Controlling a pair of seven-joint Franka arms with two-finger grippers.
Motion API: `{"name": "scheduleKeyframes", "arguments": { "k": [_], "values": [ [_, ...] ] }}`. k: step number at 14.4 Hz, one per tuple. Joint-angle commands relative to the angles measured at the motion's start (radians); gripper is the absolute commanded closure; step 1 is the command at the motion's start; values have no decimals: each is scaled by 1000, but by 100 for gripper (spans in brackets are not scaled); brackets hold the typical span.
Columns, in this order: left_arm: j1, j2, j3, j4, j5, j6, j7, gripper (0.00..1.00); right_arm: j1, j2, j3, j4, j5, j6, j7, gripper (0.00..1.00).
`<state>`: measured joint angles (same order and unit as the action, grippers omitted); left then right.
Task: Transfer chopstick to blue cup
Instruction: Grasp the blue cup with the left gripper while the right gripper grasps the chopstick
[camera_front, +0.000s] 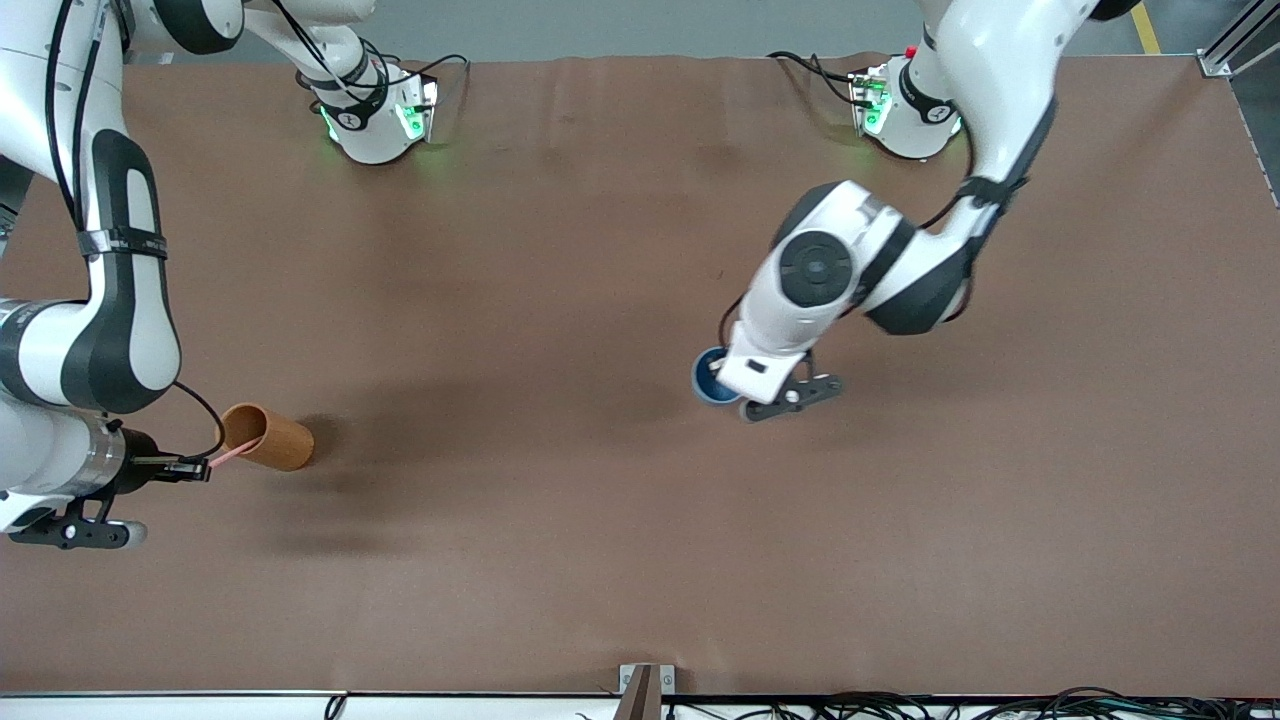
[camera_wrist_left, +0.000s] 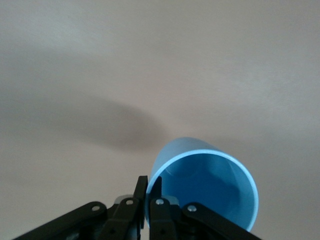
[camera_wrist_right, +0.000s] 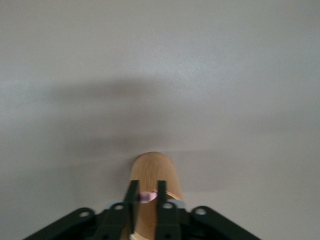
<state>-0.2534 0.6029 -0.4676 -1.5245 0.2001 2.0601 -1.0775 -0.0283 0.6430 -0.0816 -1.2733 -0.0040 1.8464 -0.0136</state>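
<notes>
The thin pink chopstick (camera_front: 228, 455), in the brown wooden cup (camera_front: 268, 436), was pinched by the right gripper (camera_front: 203, 468). The small blue cup (camera_front: 712, 378), well apart toward the left arm's end, was clamped at its rim by the left gripper (camera_wrist_left: 148, 199). The transfer remained.

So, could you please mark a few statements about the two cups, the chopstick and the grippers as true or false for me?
1. The left gripper has its jaws shut on the rim of the blue cup. True.
2. The chopstick already stands in the blue cup. False: one end sits in the brown cup, and the blue cup looks empty.
3. The right gripper has its jaws around the chopstick's pink end. True.
4. The brown cup stands upright. False: it is tipped on its side, mouth toward the right gripper.
5. The two cups touch. False: they are well apart, the brown cup toward the right arm's end.
</notes>
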Motion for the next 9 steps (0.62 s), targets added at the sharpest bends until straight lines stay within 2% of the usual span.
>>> {"name": "scheduleKeyframes", "arguments": {
  "k": [1,5,9],
  "values": [
    [-43,98,-8,118,67,-8,-87,100,-2,1,6,-17,10,1,12,91],
    [-81,159,-6,115,151,74,-176,100,-5,-16,6,-14,9,-9,9,99],
    [-72,169,-6,110,165,80,-183,100,-5,-159,6,-11,7,-73,4,99]
  ]
}}
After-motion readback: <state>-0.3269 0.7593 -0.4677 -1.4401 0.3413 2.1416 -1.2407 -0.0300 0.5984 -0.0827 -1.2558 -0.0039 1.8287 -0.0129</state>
